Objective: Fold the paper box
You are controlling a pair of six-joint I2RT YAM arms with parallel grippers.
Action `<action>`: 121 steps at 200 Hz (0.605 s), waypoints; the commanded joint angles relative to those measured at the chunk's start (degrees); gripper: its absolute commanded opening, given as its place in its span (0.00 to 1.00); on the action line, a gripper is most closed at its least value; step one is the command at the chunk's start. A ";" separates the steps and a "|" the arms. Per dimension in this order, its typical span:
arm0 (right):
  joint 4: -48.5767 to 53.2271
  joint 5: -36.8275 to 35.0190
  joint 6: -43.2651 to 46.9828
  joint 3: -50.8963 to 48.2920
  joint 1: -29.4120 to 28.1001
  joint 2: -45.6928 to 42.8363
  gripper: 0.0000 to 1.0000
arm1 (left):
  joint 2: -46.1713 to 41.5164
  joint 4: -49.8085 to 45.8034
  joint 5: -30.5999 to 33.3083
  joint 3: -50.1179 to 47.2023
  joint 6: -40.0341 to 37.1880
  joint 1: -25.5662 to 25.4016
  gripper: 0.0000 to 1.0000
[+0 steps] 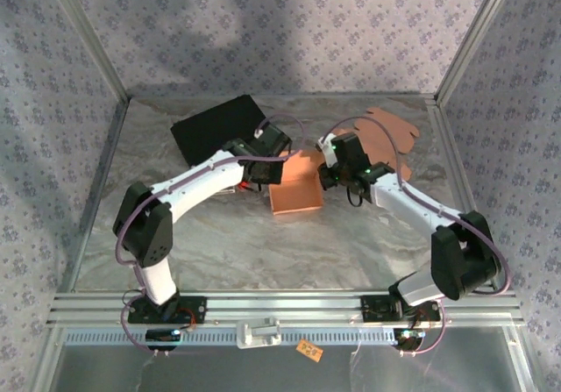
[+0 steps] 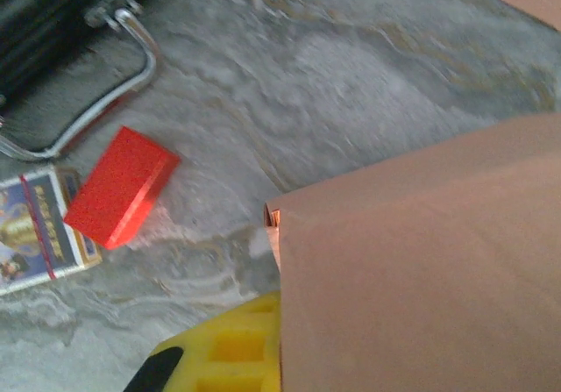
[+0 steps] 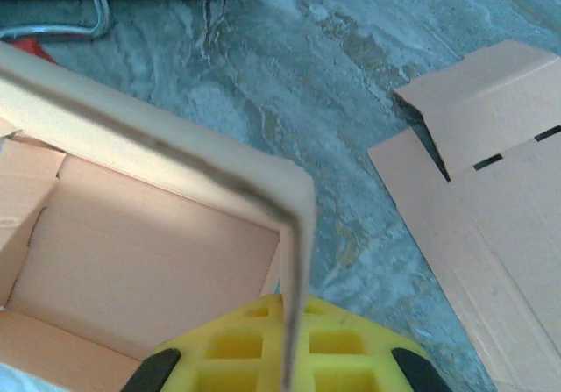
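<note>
A: paper box [image 1: 296, 197] state?
B: tan-orange cardboard, open top, four walls up, sitting flat on its base.
A: position?
B: mid-table, a bit toward the far edge, turned slightly askew to the table edges. Inside is bare.

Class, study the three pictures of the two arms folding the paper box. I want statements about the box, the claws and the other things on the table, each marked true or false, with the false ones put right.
1. The right claw pinches a wall of the paper box. True.
2. The paper box is closed on top. False: its top is open and its inside shows.
3. A red block lies on the table. True.
4. The flat cardboard sheets lie on top of the black case. False: they lie on the table at the far right, apart from the case at the far left.
</note>
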State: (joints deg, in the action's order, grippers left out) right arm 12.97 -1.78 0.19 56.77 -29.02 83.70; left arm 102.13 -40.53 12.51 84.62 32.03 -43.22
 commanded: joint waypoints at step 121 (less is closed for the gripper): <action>-14.84 -12.72 -9.16 -1.95 -6.38 6.05 0.00 | 2.10 16.25 -6.48 -5.70 -1.36 4.18 0.00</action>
State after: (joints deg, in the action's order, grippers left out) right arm 1.96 -13.91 -7.88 56.16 -33.98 90.32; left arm 106.15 -28.16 9.52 81.14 31.55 -38.61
